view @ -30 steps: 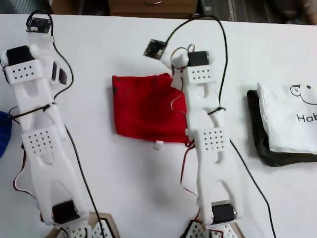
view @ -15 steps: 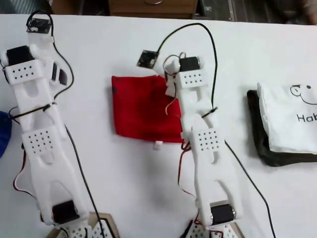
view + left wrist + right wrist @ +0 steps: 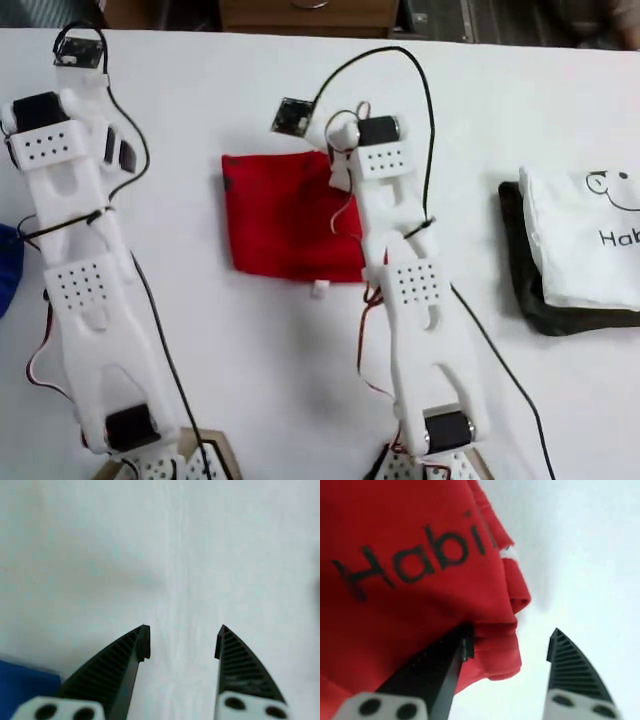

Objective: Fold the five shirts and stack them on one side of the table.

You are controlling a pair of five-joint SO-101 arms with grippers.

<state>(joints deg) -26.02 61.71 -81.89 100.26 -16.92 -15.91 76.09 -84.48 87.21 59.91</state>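
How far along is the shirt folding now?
Done: a folded white printed shirt lies on a folded dark shirt at the right. In hand: the red shirt looks folded, and the open right pincer sits at its edge. Left: stacking the red one, then the blue cloth beside the left arm; the left pincer is open over bare table.

The left gripper (image 3: 183, 630) is seen with its two black ribbed fingers (image 3: 124, 662) held apart, nothing lying between them. Behind and below them the white worktop (image 3: 150, 540) is spread. A blue object (image 3: 25, 687) is visible just beside one finger's base; what it is cannot be told.
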